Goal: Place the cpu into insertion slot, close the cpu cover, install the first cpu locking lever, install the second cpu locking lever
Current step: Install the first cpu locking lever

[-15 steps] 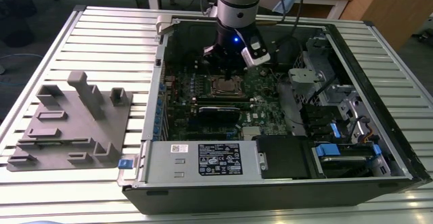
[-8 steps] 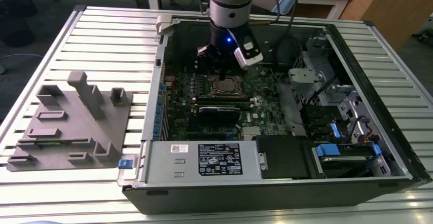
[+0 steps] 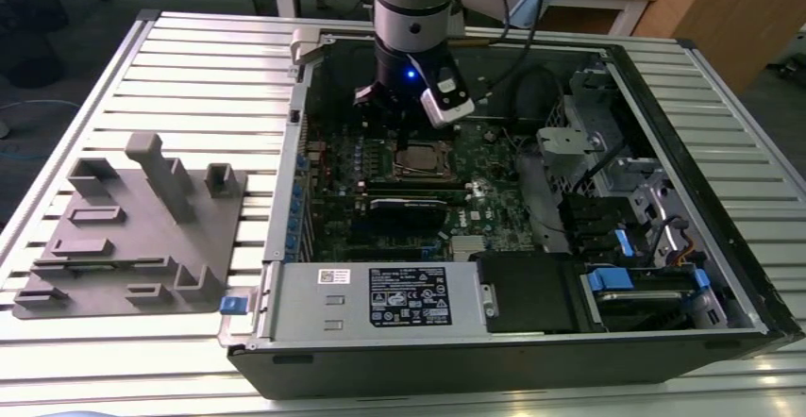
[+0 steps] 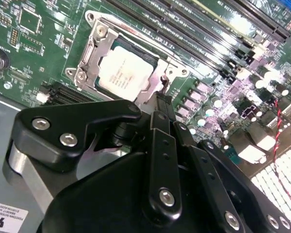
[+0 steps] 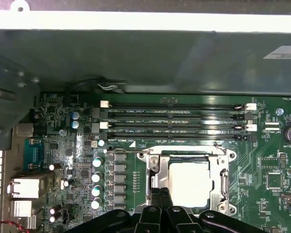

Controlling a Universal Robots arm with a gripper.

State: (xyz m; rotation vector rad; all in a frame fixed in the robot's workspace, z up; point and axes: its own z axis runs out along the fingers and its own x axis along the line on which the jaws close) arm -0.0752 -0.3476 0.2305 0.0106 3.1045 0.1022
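— One gripper (image 4: 161,99), with its fingers drawn close together and nothing I can make out between them. Which way is the cpu from it?
— Right past the tips. The cpu (image 4: 123,73) sits flat in the slot (image 5: 186,158). It is square, so it has no long axis to speak of. The cover (image 4: 86,65) lies down around it, framing the silver top.
— Do the tips touch the cover?
— They reach its edge in both wrist views, but whether they touch it or hang just above, I cannot tell. In the exterior view the gripper hangs straight down over the slot's edge.
— And a lever?
— A thin lever (image 5: 128,152) runs along one side of the cover, between it and the memory slots (image 5: 174,116). I cannot tell whether it is latched.
— Room to move?
— It is tight on that side, and a row of capacitors (image 5: 96,177) stands near another. The case wall (image 5: 136,63) is well apart.
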